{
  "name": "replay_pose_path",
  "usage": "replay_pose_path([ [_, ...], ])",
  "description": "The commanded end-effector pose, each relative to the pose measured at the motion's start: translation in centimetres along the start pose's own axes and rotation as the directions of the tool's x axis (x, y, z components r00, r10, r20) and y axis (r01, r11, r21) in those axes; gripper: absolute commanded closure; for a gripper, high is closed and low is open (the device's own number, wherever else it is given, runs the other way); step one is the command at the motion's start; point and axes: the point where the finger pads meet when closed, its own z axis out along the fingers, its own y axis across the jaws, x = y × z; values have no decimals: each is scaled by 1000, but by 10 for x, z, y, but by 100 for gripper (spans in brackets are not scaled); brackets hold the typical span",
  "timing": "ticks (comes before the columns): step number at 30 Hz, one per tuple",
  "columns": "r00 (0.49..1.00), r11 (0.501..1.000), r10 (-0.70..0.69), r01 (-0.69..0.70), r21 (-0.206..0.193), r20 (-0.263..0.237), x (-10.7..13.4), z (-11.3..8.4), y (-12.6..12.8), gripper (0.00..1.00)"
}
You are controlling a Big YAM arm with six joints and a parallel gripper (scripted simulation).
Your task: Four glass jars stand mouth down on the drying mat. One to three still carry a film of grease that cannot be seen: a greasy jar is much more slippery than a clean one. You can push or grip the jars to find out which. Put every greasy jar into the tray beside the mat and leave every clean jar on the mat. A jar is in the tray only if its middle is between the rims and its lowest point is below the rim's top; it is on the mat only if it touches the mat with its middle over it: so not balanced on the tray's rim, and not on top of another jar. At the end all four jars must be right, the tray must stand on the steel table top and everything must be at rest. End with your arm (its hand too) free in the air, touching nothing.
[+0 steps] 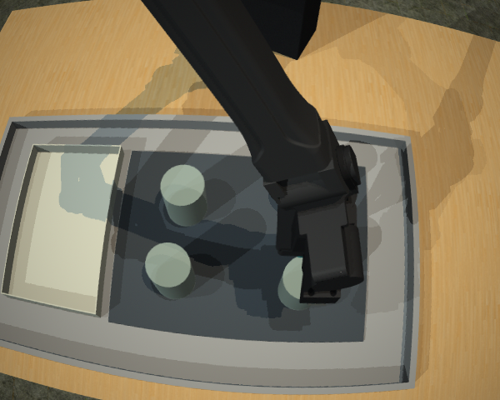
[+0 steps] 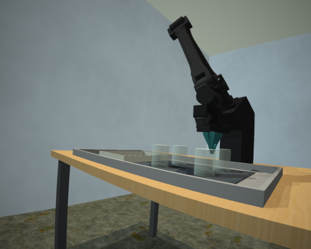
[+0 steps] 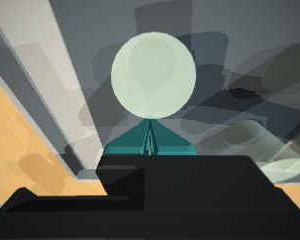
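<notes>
Four pale glass jars stand mouth down on the dark mat (image 1: 237, 275). Two stand at the mat's left, one at the back (image 1: 182, 193) and one at the front (image 1: 168, 268). The front right jar (image 1: 290, 284) is partly covered by my wrist housing (image 1: 330, 253), and the arm hides the fourth jar from above. In the side view it (image 2: 223, 157) stands just behind the front right jar (image 2: 203, 162). My gripper (image 2: 212, 151) is shut and empty, its teal tips just below jar-top level between these two jars. In the wrist view the tips (image 3: 149, 125) sit right beside the front right jar (image 3: 153, 75).
The cream tray (image 1: 65, 223) stands left of the mat on the steel table top (image 1: 387, 258), with nothing in it. The steel top has a raised rim (image 2: 177, 180) all round and rests on a wooden table (image 1: 457, 129). My arm (image 1: 258, 86) reaches over the mat's back right.
</notes>
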Motion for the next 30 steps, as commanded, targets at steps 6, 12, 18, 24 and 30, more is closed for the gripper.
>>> replay_pose_path([
  [6,1000,1000,9,-9,10,5,-13,6,-7,100],
  [12,1000,1000,9,-9,10,5,-14,6,-7,100],
  [18,1000,1000,9,-9,10,5,-14,6,-7,100],
  [24,1000,1000,9,-9,10,5,-15,6,-7,100],
  [30,1000,1000,9,-9,10,5,-16,6,-7,100],
])
